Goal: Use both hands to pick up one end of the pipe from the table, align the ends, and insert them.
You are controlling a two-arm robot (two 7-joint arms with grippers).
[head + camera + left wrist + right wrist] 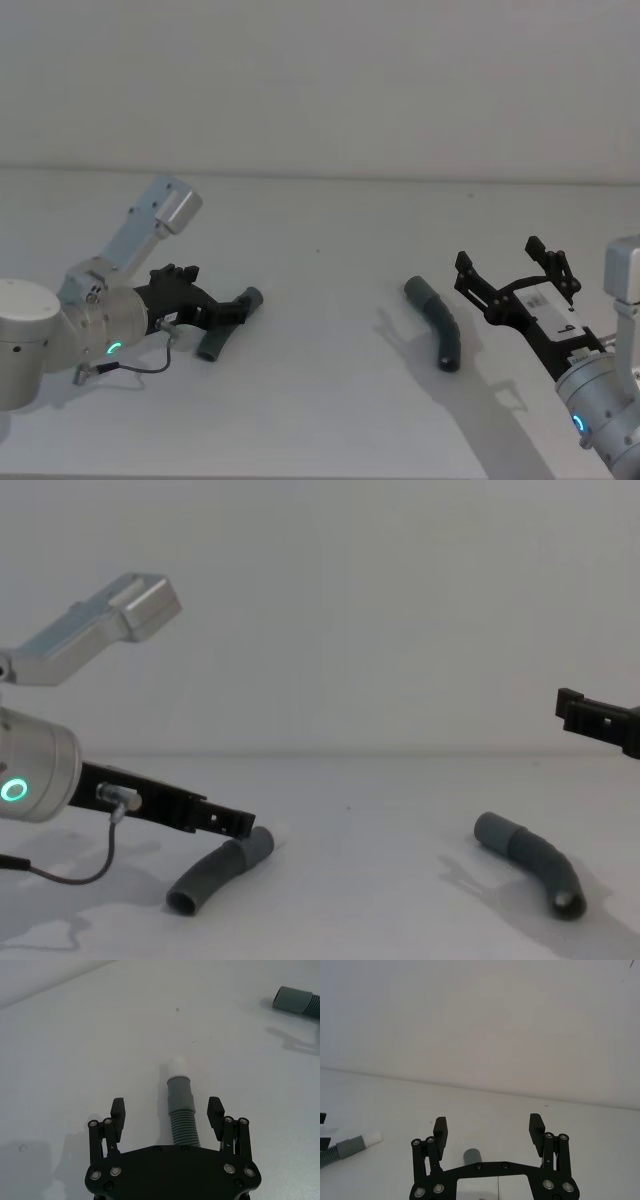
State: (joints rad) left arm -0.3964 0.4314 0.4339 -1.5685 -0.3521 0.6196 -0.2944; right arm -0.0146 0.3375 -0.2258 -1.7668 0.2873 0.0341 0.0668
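The pipe lies in two pieces on the white table (pixel 330 400). The left piece (pixel 213 345) is ribbed, with a grey collar and a white tip (pixel 178 1065). My left gripper (pixel 167 1112) is open and low over it, one finger on each side of the ribbed hose (pixel 184 1127). The right piece (pixel 437 322) is a curved dark hose whose smooth cuff (pixel 471 1155) points toward the left piece. Open and raised just right of that piece is my right gripper (pixel 498 255), with the cuff showing below its fingers (pixel 440 1130).
The table's far edge meets a plain pale wall (pixel 320 90). A thin black cable (pixel 140 366) loops under the left wrist. Bare tabletop separates the two pieces.
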